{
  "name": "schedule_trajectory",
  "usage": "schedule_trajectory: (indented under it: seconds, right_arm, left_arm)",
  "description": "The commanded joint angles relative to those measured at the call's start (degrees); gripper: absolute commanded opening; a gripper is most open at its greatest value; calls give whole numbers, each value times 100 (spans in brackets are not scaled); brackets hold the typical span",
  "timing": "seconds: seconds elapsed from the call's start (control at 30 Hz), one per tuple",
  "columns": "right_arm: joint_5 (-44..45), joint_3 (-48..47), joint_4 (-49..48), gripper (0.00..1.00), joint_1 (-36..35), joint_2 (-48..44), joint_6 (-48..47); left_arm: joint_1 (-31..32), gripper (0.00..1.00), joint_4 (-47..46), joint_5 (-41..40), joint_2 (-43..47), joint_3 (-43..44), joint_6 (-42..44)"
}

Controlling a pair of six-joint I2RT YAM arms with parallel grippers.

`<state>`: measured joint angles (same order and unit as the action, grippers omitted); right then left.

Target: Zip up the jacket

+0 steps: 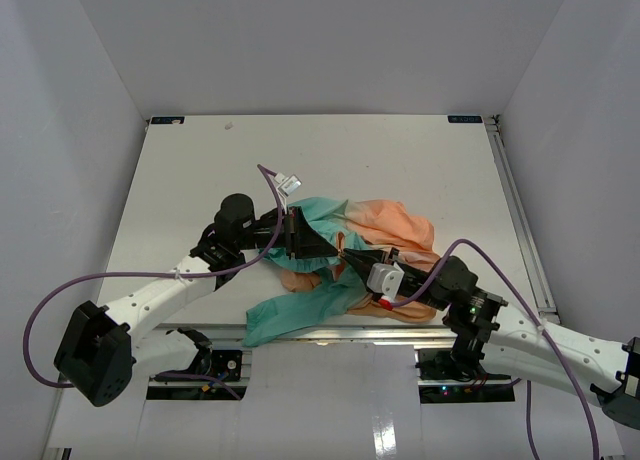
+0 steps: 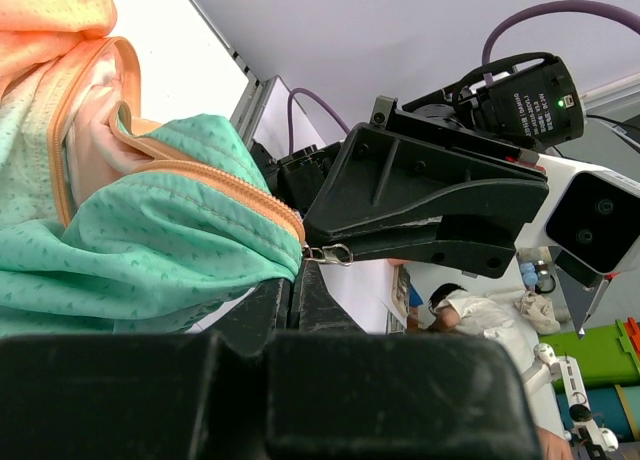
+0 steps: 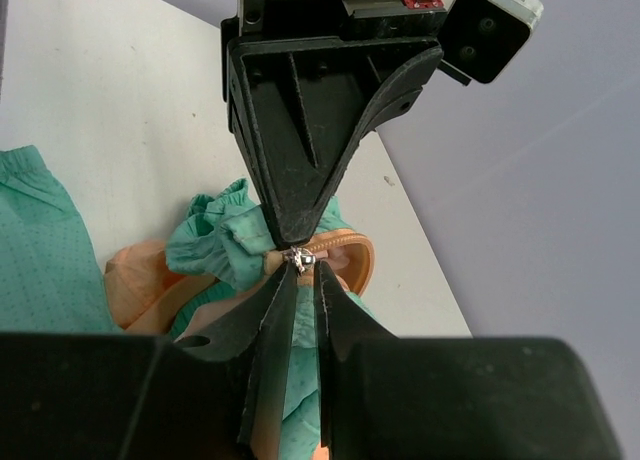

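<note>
Right gripper (image 3: 300, 273) on jacket's (image 3: 215, 242) half-hidden zipper pull (image 3: 298, 260)

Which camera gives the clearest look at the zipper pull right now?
Left wrist: the zipper pull shows side-on, sharp, beside the jacket edge. Right wrist shows only a glint among the fingers; the top view hides it behind the arms.
</note>
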<state>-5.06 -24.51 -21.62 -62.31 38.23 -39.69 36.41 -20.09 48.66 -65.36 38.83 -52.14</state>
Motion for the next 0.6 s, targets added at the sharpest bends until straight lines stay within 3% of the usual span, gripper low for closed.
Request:
schedule_trajectory:
  seconds: [0.0, 0.33, 0.5, 0.57]
  right_arm:
    - [-228, -124, -293, 20, -13, 92, 79]
    - [-400, -90, -539, 20, -17, 201, 127]
    - [-171, -100, -597, 8, -18, 243, 162]
    - [48, -47, -732, 8, -18, 213, 155]
  left_arm:
    - [6, 0, -183, 106, 29, -19, 2]
    - [5, 0, -197, 109, 15, -15, 2]
    - [6, 0, -204, 127, 8, -42, 5]
    - [6, 0, -189, 134, 23, -42, 27]
